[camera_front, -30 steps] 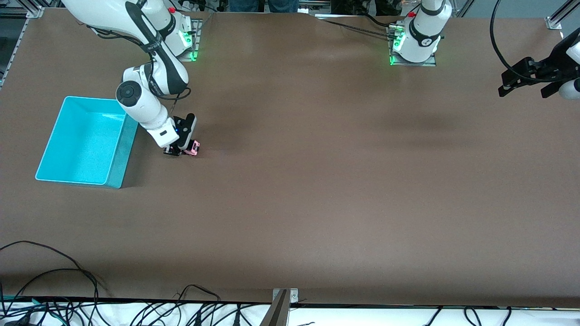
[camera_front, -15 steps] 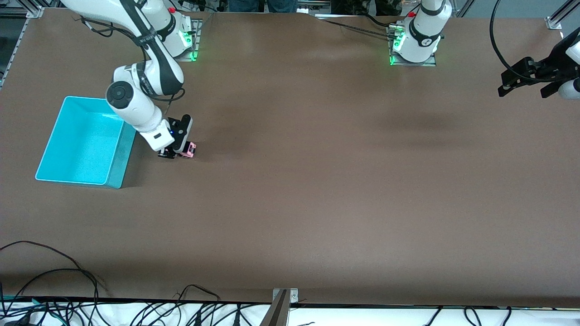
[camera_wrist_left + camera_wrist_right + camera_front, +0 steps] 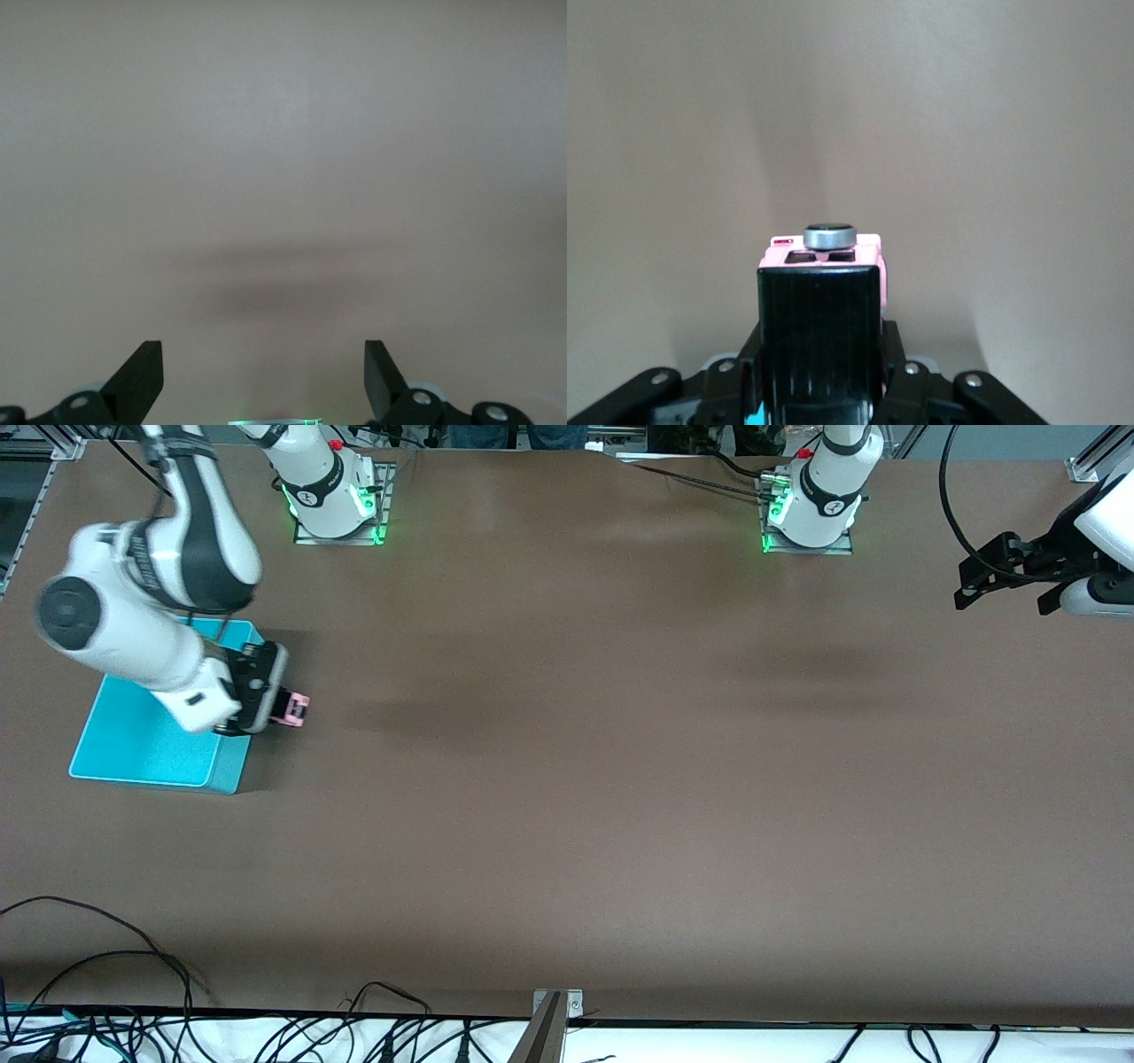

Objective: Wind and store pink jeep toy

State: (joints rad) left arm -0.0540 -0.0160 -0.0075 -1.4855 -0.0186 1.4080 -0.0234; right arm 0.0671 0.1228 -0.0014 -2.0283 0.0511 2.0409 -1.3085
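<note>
Front view: one pink jeep toy (image 3: 293,709), one turquoise bin (image 3: 151,753), two arms, two grippers, all on or above one brown table (image 3: 620,779). Toy at left of frame, held off the table by the right gripper (image 3: 266,713), just over the bin's wall at the side toward the frame's centre. Long axis roughly level, running left to right across the frame; pink end toward frame centre, black part buried in the jaws. Which end counts as the jeep's nose: cannot tell. Right gripper's jaws pinching the toy by its sides. Right arm blurred, covering most of the bin's upper part; only the lower half and upper right corner of the bin plainly seen.

Right wrist view: black roof (image 3: 819,341) filling lower centre, pink body edge (image 3: 824,252) above it, one small round grey-rimmed disc (image 3: 829,235) at the top of the pink end. Wheels hidden. Gripper links at the bottom edge cut off by the frame.

Left gripper (image 3: 1005,577) at upper right of the front frame, over the table's edge at the left arm's end, waiting. Left wrist view: two dark fingertips (image 3: 142,376) at the bottom corners, spread wide, nothing between, bare table above them with a faint shadow band; rest of the gripper cut off.
</note>
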